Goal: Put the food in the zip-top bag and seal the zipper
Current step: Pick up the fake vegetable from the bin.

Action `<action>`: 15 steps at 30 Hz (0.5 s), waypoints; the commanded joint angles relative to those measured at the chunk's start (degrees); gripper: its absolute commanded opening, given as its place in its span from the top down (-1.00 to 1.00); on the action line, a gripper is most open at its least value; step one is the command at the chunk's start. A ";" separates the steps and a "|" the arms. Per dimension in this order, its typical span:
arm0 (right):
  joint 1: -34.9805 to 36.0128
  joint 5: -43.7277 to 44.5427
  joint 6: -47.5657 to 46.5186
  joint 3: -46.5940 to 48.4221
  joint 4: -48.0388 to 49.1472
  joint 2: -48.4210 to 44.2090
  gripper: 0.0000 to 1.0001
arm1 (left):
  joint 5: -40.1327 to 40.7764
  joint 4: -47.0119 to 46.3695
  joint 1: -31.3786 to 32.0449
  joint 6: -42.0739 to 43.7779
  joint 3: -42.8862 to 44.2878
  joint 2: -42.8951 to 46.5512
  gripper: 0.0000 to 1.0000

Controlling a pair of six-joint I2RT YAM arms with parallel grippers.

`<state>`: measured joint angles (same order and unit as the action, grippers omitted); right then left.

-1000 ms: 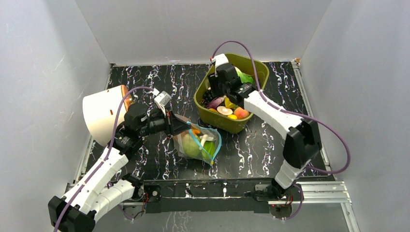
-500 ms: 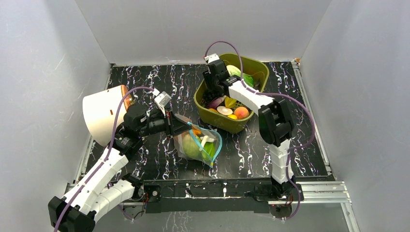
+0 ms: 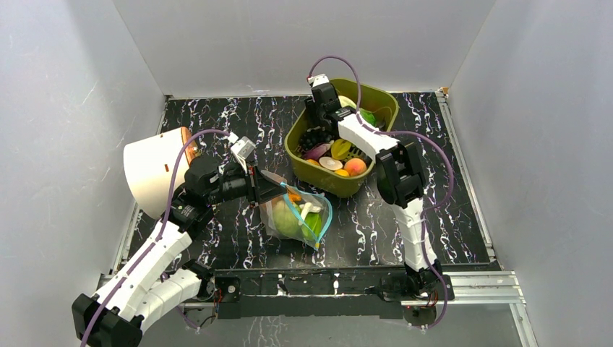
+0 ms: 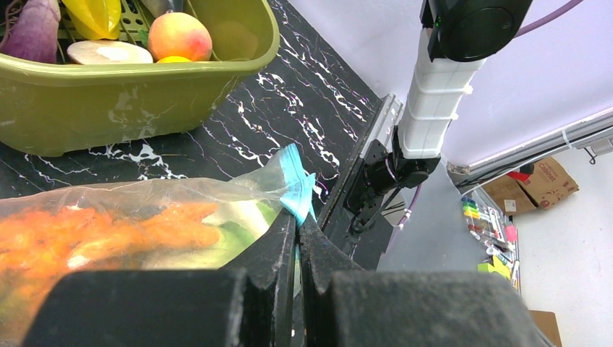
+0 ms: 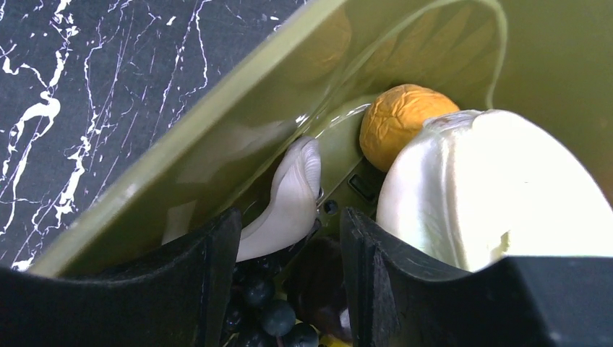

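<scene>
Hovering in the olive tub (image 3: 342, 186), R gripper (image 5: 289, 242) has jaws apart round a white piece (image 5: 290, 199); centre it before closing, avoid tub wall. L gripper (image 4: 298, 225) pinches the zipper (image 4: 292, 179), zip-top bag (image 3: 295, 218) lying near tub, part-filled.

Black marbled table (image 3: 238, 123), olive-green tub (image 3: 331, 183) at back, zip-top bag (image 3: 296, 217) near middle

The right arm (image 3: 396, 170) is swung leftward, with its elbow drawn in from the right side of the counter (image 3: 217, 123) to just beside the olive tub (image 3: 300, 155). The right gripper (image 3: 316, 129) is lowered at the tub's far left corner, jaws apart above dark grapes (image 5: 262, 307) and a white piece (image 5: 289, 195). The tub is shifted slightly leftward.
</scene>
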<state>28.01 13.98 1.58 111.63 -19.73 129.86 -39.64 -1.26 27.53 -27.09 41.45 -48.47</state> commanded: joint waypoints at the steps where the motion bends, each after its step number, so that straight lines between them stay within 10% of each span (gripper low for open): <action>1: -0.04 -1.61 2.00 3.48 1.72 1.79 -0.02 | -1.11 -4.13 -0.19 -0.71 0.32 1.74 1.00; 15: -1.63 -4.23 4.35 5.34 0.43 6.63 0.18 | -1.20 -4.80 -0.21 -1.62 0.58 1.21 1.00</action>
<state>27.16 11.42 4.73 114.72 -19.49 134.80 -39.64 -2.31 27.53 -28.21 41.17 -48.42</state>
